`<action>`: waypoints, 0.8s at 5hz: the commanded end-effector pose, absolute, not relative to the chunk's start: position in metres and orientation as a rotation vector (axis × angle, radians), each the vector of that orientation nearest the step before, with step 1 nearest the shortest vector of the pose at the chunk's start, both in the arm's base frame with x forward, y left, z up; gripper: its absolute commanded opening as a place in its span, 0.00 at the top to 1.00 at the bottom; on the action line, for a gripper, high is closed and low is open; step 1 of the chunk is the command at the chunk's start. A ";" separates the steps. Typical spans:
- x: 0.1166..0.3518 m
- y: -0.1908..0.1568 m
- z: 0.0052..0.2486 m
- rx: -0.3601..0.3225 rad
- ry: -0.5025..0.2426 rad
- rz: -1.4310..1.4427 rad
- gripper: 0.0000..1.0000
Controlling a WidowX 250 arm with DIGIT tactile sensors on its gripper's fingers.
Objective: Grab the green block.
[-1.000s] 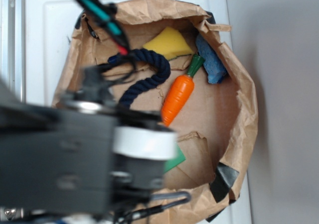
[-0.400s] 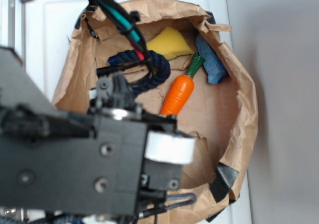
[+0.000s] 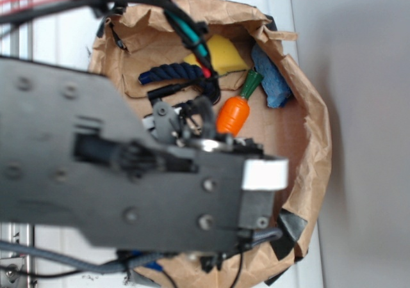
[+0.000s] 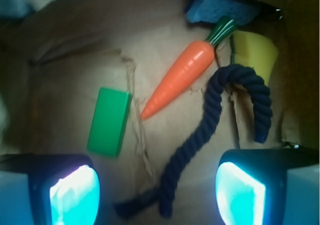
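The green block (image 4: pixel 109 121) lies flat on the brown paper floor of the bag, left of the orange carrot (image 4: pixel 179 79). It shows only in the wrist view; in the exterior view the arm hides it. My gripper (image 4: pixel 157 195) hangs above the bag floor, open, its two glowing pads (image 4: pixel 75 195) wide apart with nothing held. The block sits just ahead of the left pad. A dark blue rope (image 4: pixel 215 125) runs down between the pads.
A yellow sponge (image 3: pixel 224 53) and a blue sponge (image 3: pixel 272 77) lie at the back of the brown paper bag (image 3: pixel 314 141). The carrot (image 3: pixel 234 112) and rope (image 3: pixel 173 73) show past the arm. The bag's crumpled walls rise all round.
The arm has swung to the right and further over the bag, now covering the green block and most of the rope in the exterior view.
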State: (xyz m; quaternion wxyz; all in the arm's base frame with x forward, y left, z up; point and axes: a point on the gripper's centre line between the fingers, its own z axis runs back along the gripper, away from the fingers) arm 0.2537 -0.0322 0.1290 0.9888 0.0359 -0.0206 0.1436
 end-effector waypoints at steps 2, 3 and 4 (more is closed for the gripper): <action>0.265 0.003 0.111 -0.025 -0.061 0.454 0.00; 0.256 -0.004 0.097 -0.018 -0.025 0.430 0.00; 0.238 -0.017 0.082 -0.014 -0.099 0.433 0.00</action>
